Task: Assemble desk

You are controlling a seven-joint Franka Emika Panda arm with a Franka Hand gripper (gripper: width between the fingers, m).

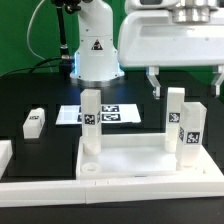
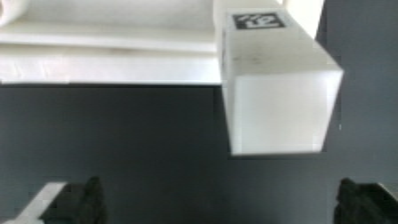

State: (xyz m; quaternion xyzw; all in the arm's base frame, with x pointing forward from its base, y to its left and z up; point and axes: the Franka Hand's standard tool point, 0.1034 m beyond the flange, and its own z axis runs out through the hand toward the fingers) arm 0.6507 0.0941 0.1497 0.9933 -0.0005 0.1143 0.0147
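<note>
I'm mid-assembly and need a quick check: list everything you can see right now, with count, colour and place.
tabletop: one, white, on the near side of the table, rim up.
upright legs: apparently three, white, tagged, standing on the tabletop; one at the exterior view's left, two close together at its right.
loose leg: one, white, lying on the table at the exterior view's left, apart from the tabletop.
marker board: one, white with black tags, flat behind the tabletop.
rail: one, white, along the table's near edge.
table: one, black.
arm base: one, white, at the back.
end effector: one, white, open and empty, above the right-hand legs.
</note>
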